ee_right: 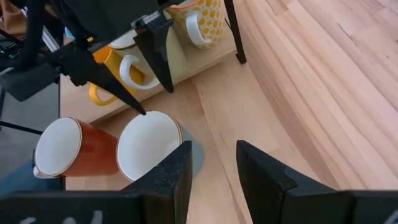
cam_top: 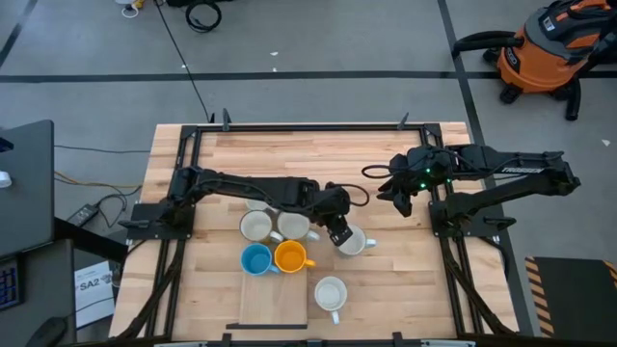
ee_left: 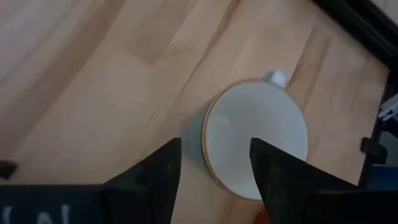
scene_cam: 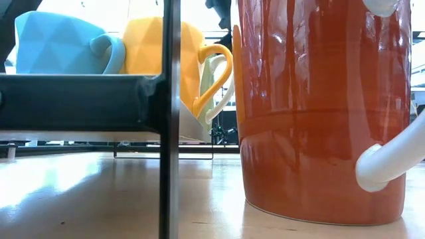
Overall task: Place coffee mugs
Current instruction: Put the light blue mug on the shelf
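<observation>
Stretched across the worktop (cam_top: 405,289), left gripper (cam_top: 339,235) spread over the greyish mug (cam_top: 352,242); right gripper (cam_top: 400,200) spread, hovering above bare boards near the right edge.

The right arm (cam_top: 521,166) carries white lettering reading "TROSSEN". At eight o'clock on the floor, a paper sheet (cam_top: 89,285) shows "SA2".

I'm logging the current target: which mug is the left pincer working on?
The greyish mug, alone to the right of the cluster; the left pincer is still above it, unlike the blue mug and orange mug.
</observation>
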### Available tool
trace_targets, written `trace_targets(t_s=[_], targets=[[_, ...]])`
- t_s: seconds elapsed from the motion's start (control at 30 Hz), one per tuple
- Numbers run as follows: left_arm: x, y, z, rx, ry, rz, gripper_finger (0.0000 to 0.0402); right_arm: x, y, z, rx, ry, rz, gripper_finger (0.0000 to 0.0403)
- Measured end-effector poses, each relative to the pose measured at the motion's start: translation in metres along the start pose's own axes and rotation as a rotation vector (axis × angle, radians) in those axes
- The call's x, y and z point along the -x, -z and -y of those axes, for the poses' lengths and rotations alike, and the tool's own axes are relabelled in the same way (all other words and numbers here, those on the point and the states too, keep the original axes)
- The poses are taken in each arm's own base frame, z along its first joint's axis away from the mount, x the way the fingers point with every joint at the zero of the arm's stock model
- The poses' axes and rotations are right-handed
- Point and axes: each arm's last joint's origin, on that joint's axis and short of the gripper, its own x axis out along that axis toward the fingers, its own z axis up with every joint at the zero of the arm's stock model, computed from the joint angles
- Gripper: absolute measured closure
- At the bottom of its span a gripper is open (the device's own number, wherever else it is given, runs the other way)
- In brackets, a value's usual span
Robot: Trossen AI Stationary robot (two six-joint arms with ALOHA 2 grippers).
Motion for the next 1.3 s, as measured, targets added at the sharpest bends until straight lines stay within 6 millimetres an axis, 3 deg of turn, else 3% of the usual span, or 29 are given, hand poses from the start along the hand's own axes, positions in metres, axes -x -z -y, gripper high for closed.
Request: trace_targets(t_s=[0.43,0.77,1.3], targets=[[-0.016,0.017,-0.003,0.010,-0.010,-0.021,0.0202,0.000,0.000,0.000,0.000,0.000,0.000,0.0273],[-0.028,0.011,0.002,0.007,0.051,0.051,0.0202,0.000,0.000,0.000,0.000,-0.001,0.000,0.0273],[-0.038,0.017,-0.005,0.006,0.012,-0.023,0.0210,0.000,0.000,0.000,0.000,-0.001,0.001,0.0273]])
